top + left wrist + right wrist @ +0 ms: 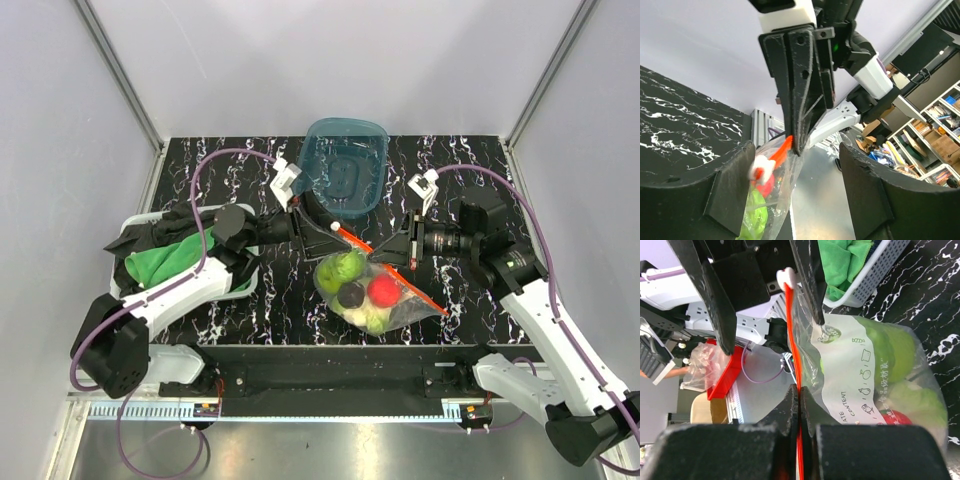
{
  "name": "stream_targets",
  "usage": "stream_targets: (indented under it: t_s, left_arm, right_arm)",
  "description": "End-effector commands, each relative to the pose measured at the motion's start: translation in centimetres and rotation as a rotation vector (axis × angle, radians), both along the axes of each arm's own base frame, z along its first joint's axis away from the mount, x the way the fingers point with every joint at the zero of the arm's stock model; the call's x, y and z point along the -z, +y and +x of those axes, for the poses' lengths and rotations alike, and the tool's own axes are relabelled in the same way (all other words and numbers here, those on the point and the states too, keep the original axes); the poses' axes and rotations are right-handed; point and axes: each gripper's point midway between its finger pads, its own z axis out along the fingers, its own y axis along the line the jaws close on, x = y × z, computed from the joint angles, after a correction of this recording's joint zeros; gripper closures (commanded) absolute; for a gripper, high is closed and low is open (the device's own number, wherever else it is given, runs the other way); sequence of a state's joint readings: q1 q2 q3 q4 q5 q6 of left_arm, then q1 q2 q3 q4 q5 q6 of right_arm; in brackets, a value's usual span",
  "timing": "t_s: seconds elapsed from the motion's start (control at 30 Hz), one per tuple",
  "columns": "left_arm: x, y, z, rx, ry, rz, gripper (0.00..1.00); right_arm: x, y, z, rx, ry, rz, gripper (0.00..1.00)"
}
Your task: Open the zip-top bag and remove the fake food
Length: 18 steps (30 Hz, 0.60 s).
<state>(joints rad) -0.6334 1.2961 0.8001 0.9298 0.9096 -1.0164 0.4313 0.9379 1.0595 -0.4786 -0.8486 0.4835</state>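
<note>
Two end effectors meet at the zip-top bag [402, 302] in the middle of the frame, just below centre, held up above the black marbled counter [240, 312]. Right end effector [405, 252] is pinched tight on the bag's orange-red zip strip [791, 335]; its own wrist view shows both fingers pressed together with the strip running straight between them. Left end effector [318, 218] comes in from the left with its jaws standing wide, holding nothing, and the strip's upper-left end sits in the gap. The white slider [760, 167] lies just beside one of its pads; I can't tell if they touch. The bag's body slumps toward the lower right of the overhead view, and the fake food [383, 290] is all inside: a green piece [343, 270], a red one, a small dark piece [351, 295], and a pale lump below them. Behind, at upper centre, lies a teal tub [345, 165]. At far left a white basket [243, 280] holds a green cloth [160, 262].
</note>
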Motion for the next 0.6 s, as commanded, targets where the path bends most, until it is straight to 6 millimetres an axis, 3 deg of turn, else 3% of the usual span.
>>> stream_targets:
  t_s: [0.0,0.27,0.37,0.43,0.53,0.57]
  left_arm:
    - [-0.1,0.1,-1.6,0.03,-0.079,-0.014,0.28]
    - [2.0,0.2,-1.1,-0.013,-0.051,0.029,0.29]
    - [2.6,0.4,-1.1,-0.029,-0.047,0.063,0.18]
    - [2.5,0.6,-1.3,-0.038,-0.059,0.074,0.18]
    - [2.1,0.4,-1.3,-0.026,-0.055,0.066,0.24]
    - [2.2,0.3,-1.4,-0.02,-0.051,0.067,0.38]
  right_arm:
    - [-4.1,0.3,-0.8,-0.027,-0.095,0.098,1.0]
    - [-4.5,0.3,-1.1,-0.025,-0.084,0.119,1.0]
    - [-4.7,0.3,-1.1,-0.019,-0.086,0.124,1.0]
    - [-4.6,0.3,-1.1,-0.022,-0.08,0.125,1.0]
    - [-4.5,0.3,-1.3,-0.029,-0.077,0.127,1.0]
    - [-4.6,0.2,-1.4,-0.026,-0.083,0.129,1.0]
